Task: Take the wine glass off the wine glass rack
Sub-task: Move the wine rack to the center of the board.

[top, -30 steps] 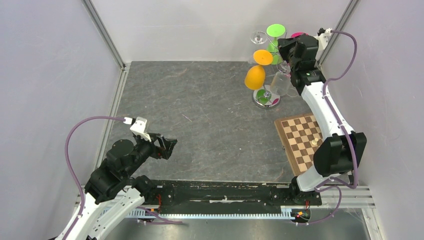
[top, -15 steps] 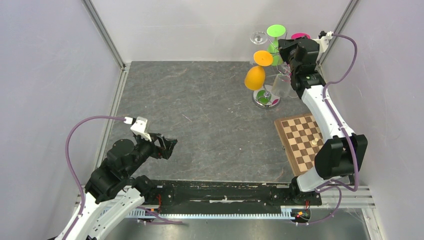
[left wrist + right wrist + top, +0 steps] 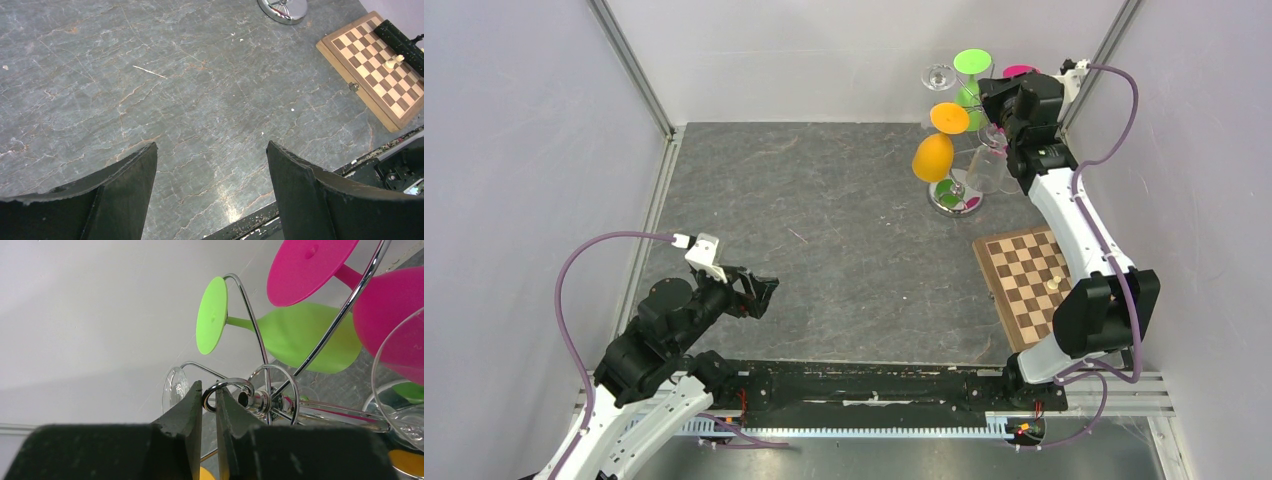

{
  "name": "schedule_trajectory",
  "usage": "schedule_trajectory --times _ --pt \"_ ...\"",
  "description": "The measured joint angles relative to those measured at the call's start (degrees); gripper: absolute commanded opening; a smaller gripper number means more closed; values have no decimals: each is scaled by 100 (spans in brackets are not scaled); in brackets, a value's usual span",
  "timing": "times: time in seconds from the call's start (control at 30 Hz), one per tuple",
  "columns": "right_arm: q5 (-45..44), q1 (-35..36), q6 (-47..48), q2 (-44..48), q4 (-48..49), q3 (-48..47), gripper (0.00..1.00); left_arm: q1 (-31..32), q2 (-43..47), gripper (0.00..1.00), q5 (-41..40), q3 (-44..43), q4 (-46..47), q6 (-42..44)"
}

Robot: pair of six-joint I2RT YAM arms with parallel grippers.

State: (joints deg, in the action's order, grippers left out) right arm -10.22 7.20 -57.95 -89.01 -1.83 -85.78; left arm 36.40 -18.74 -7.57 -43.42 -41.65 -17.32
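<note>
Well, from above you see the rack (image 3: 957, 199) in the far right corner of the table (image 3: 844, 230). The right gripper (image 3: 997, 128) is up among its arms, beside the clear wine glass (image 3: 987, 172), which hangs tilted on the rack's right side. An orange glass (image 3: 933, 157) hangs on the left side, and a green glass (image 3: 972, 62) and a pink glass (image 3: 1020, 71) hang farther back. A chessboard (image 3: 1024, 285) lies near the base, toward you. The left gripper (image 3: 762, 293) hovers well apart from all this. Its wrist camera shows the fingers spread wide over the grey table, holding nothing. On the right wrist camera, your fingers are pinched nearly together on a curl of the rack's metal wire. The green glass and the pink glass crowd close above.
</note>
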Motion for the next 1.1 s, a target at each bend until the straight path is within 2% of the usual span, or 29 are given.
schedule_trajectory --times 1.1 --pt "122 238 -33 -286 -686 -699 0 0 0 87 0 0 0 0"
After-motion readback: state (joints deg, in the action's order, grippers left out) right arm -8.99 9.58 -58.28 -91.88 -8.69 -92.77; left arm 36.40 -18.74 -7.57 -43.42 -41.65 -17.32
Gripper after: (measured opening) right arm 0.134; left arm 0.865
